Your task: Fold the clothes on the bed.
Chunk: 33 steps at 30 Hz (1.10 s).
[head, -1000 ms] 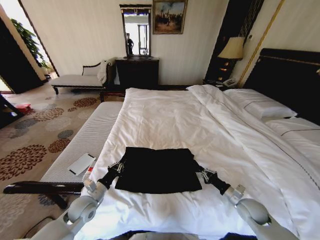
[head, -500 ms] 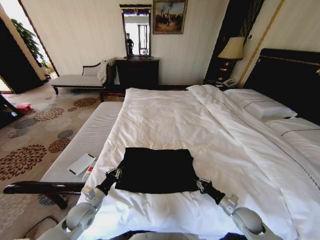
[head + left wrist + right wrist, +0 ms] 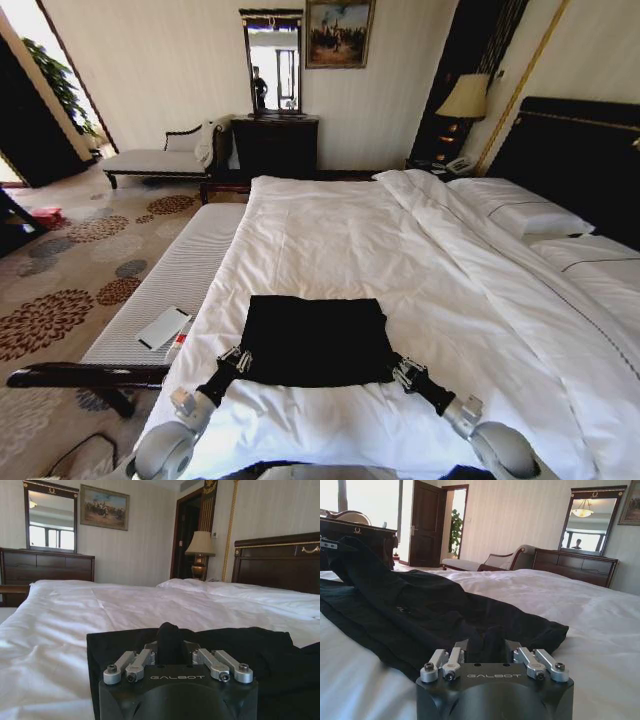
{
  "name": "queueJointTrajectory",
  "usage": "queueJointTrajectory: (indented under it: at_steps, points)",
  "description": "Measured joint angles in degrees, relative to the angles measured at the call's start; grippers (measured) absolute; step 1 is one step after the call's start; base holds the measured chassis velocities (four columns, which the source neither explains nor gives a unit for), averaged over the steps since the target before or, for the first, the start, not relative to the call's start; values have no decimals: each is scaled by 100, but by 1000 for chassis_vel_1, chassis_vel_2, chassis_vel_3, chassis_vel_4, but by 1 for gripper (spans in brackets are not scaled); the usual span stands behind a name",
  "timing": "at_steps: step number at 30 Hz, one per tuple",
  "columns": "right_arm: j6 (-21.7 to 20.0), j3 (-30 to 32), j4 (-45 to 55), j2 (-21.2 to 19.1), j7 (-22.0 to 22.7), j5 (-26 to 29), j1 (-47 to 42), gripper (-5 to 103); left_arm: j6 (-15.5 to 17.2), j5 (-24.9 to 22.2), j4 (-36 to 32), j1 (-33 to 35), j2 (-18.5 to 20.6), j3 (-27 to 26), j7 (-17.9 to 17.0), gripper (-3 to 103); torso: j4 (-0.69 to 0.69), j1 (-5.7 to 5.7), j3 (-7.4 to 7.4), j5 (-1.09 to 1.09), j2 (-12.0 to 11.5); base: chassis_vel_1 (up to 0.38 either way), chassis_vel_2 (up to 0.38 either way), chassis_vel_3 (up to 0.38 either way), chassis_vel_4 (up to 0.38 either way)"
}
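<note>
I am running both arms from far away, and right now each one has a bit of the black T-shirt [image 3: 316,340] in it. The shirt lies flat on the white bed [image 3: 400,260], near the edge closest to me, and it looks like a neat dark square, so I think it is partly folded.

My left pincer [image 3: 238,358] sits at the near left corner of the shirt. In the left wrist view a bump of black cloth pokes up between its fingers [image 3: 131,661], but it is opening to let go of the shirt [image 3: 200,645] there. My right pincer [image 3: 403,368] sits at the near right corner. In the right wrist view [image 3: 494,652] the cloth also bunches between the fingers, but it is letting go too. The rest of the shirt [image 3: 420,610] spreads away in front of that pincer, across the duvet.

I think I am letting go of the two near corners to leave the shirt on the bed. Holding both at once stopped the soft cloth from twisting.

Both arms reach forward low over the bed, stretched out almost level, with the wrists pointing at the shirt. The left arm comes in from the left side and the right arm from the right, so they lean in a little toward each other. The right pincer is down at the level of the duvet, and the left one is still a little above it.

Left of my left arm is a long striped bench [image 3: 170,290] with a small white thing [image 3: 163,327] lying on it.
</note>
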Motion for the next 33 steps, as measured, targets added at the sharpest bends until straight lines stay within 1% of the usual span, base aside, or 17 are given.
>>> queueJointTrajectory:
  at_steps: [1, 3, 5, 6, 8, 10, 11, 12, 14, 15, 17, 19, 20, 23, 25, 28, 33]
  points:
    - [0, 39, 47, 9, -9, 0, -52, 46, -5, 12, -32, 55, -12, -41, 0, 34, 0, 0, 0, 0, 0, 0, 0, 0, 0]
    - [0, 86, 90, 19, -16, 4, -102, 46, -8, 26, -64, 112, -26, -90, 0, 40, 0, 0, 0, 0, 0, 0, 0, 0, 0]
    - [-3, 180, 165, 33, -26, 54, -196, 57, -31, 83, -114, 211, -52, -192, 0, 51, 0, 0, 0, 0, 0, 0, 0, 0, 0]
    - [-4, 215, 188, 39, -31, 77, -225, 63, -44, 106, -133, 248, -65, -230, -1, 51, 0, 0, 0, 0, 0, 0, 0, 0, 0]
    - [-4, 296, 241, 49, -33, 141, -277, 63, -58, 125, -173, 318, -88, -294, -2, 57, -1, 0, 0, 0, 0, 0, 0, 0, 0]
    - [-10, 387, 313, 57, -33, 237, -339, 74, -67, 125, -231, 399, -118, -377, -5, 62, 0, 0, 0, 0, 0, 0, 0, 0, 0]
    - [-16, 416, 340, 58, -34, 278, -359, 79, -68, 121, -253, 424, -131, -410, -6, 74, 0, 0, 0, 0, 0, 0, 0, 0, 0]
    - [-46, 488, 411, 58, -28, 426, -388, 84, -68, 94, -299, 466, -178, -496, -15, 79, 0, 0, 0, 0, 0, 0, 0, 0, 0]
    - [-113, 553, 475, 42, -5, 591, -386, 90, -68, 51, -318, 459, -232, -561, -51, 79, -1, -1, 0, 1, 0, 0, 0, 0, 0]
    - [-318, 622, 573, -37, 58, 901, -342, 95, -12, -86, -321, 349, -318, -636, -161, 90, 0, 0, 0, 1, 0, 0, 0, 0, 0]
    - [-492, 641, 641, -96, 116, 1112, -334, 95, 27, -163, -319, 262, -351, -665, -224, 90, 1, 0, 0, 0, 0, 0, 0, 0, 0]
    - [-907, 651, 786, -262, 355, 1790, -256, 100, 145, -321, -294, 49, -385, -707, -369, 98, -2, 0, 1, 0, 0, 0, 0, 0, 0]
    - [-1136, 628, 832, -390, 518, 2249, -100, 100, 246, -467, -272, -134, -392, -714, -496, 100, -2, 0, 1, 0, 0, 0, 0, 0, 0]
    - [-1482, 502, 837, -699, 789, 2981, 268, 100, 460, -726, -204, -517, -388, -671, -711, 100, 1, 0, 1, 1, 0, 0, 0, 0, 0]
    - [-1577, 457, 830, -797, 854, 3149, 376, 100, 511, -782, -176, -622, -381, -644, -757, 100, 0, 0, 1, 1, 0, 0, 0, 0, 0]
    - [-2065, 36, 621, -1378, 1104, 4030, 1123, 100, 751, -1113, 98, -1312, -315, -375, -1027, 100, 1, 0, 2, 0, 0, 0, 0, 0, 0]
    - [-2400, -423, 250, -1770, 1150, 4615, 1812, 100, 917, -1353, 354, -1943, -229, -89, -1196, 100, 1, 1, 2, 0, 0, 0, 0, 0, 0]
